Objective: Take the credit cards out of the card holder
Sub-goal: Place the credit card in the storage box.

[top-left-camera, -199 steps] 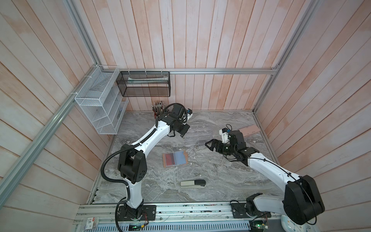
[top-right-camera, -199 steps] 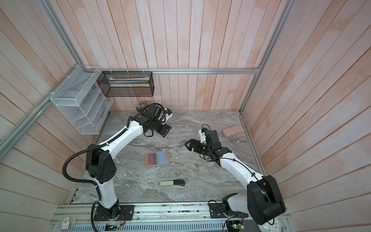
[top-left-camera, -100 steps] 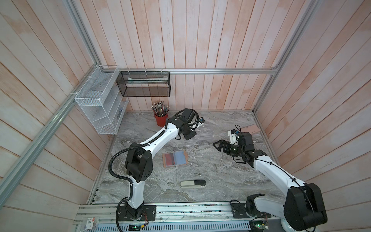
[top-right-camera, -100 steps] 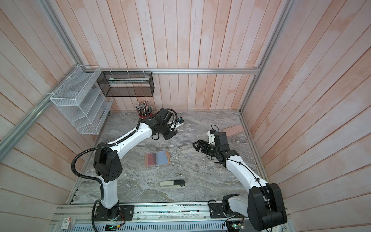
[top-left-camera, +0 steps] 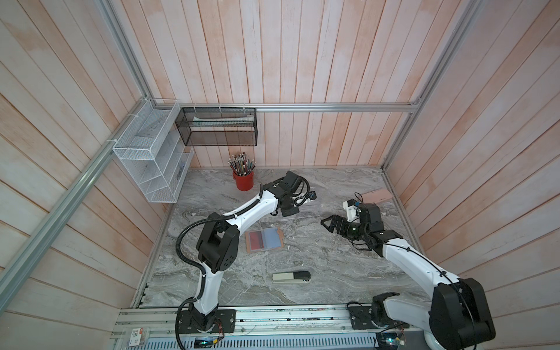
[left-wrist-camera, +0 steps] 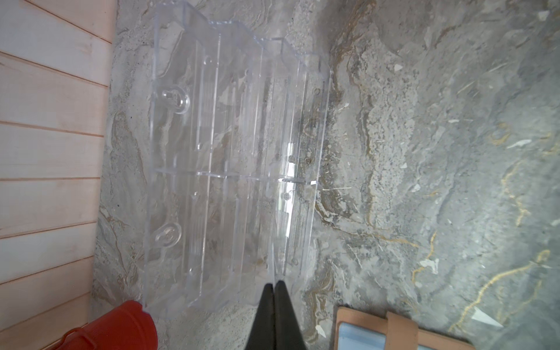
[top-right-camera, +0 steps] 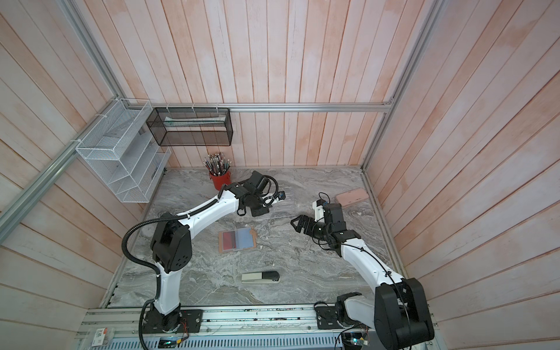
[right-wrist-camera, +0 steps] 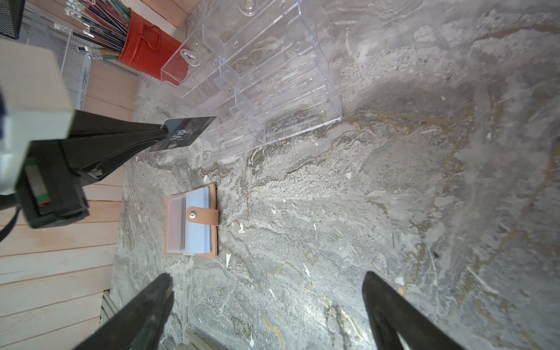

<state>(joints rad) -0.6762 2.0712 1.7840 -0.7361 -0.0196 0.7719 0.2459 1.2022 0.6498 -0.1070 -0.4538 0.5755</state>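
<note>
Grey marble tabletop (top-left-camera: pixel 333 266), timber walls all round. The left gripper (right-wrist-camera: pixel 162 133) pinches the black VIP card (right-wrist-camera: pixel 185 133) at the edge of the clear acrylic rack (right-wrist-camera: pixel 272 91), probably to slot it in. The card holder (right-wrist-camera: pixel 213 239) lies open mid-table, a red card (right-wrist-camera: pixel 176 224) in its sleeve. The right gripper (right-wrist-camera: pixel 266 276) hangs wide open and empty on the right

The left arm (top-left-camera: pixel 242 216) stretches from its base toward one o'clock, the left gripper (left-wrist-camera: pixel 274 285) pinched tight on a black card (right-wrist-camera: pixel 185 133); the right arm (top-left-camera: pixel 409 260) reaches toward ten o'clock, the right gripper (right-wrist-camera: pixel 266 275) spread wide.
</note>
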